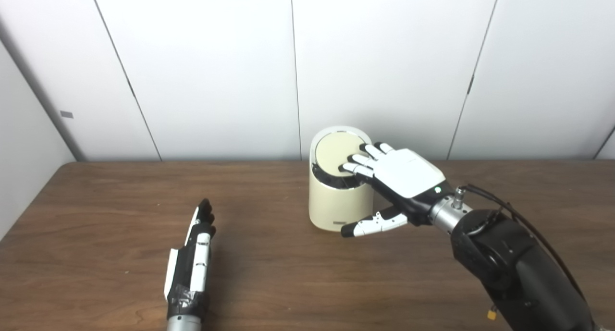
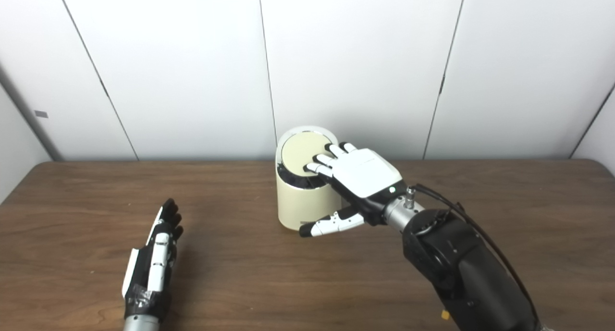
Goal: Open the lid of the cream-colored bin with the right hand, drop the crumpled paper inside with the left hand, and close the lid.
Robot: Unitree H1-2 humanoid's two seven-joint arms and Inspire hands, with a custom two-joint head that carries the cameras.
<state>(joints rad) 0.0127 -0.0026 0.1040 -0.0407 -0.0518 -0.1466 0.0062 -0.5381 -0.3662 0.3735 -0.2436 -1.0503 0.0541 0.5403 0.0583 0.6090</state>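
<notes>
Cream-colored bin (image 1: 340,196) stands at the table's (image 1: 96,235) far edge, my right hand (image 1: 401,177) spread with fingertips (image 1: 350,167) on its lid (image 1: 336,151), so I should press squarely; my left hand (image 1: 192,259) is held edge-on, empty, no paper visible.

- The right hand (image 1: 401,177) covers the near right part of the lid (image 1: 336,151) and of the bin (image 1: 336,201) rim, so we cannot tell how the lid sits there.
- The inside of the bin is hidden from us; we cannot say what it holds.
- The left hand (image 2: 153,254) stands edge-on, its palm turned away; we cannot see whether anything lies against it.
- Both arms are cut off by the bottom edge.
- A small label low on the bin is too small to read.
</notes>
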